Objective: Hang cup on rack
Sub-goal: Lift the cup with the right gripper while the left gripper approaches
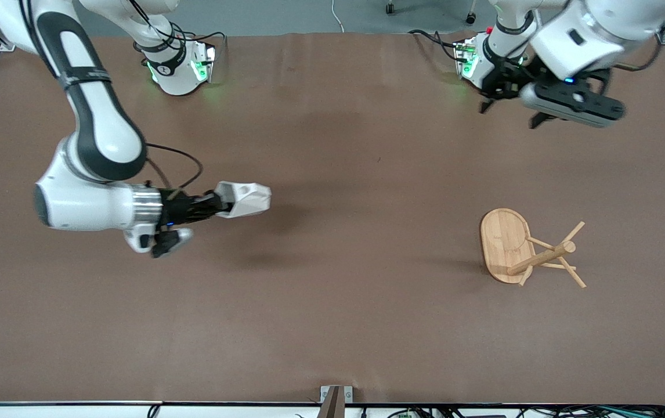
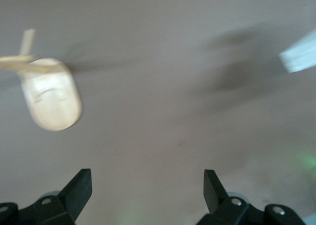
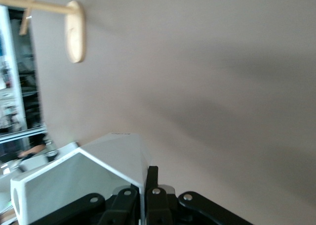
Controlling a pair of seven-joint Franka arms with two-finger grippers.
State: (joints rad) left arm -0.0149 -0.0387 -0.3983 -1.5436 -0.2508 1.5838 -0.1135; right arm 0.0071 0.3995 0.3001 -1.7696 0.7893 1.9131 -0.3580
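Right gripper (image 1: 223, 204): jaws clamped on the cup (image 1: 245, 199), held over the desk (image 1: 332, 325).
Left gripper (image 2: 147, 193): moving, jaws wide, empty.
Rack (image 1: 527, 251): toward the left arm's end.
Tip: carry level, line handle hole with a peg.

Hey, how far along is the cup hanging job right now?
Done: the right end effector has the cup gripped and lifted above the table. In hand: carrying it. Left: reaching the rack at the left arm's end and hooking the handle on a peg. The left end effector is moving, open.
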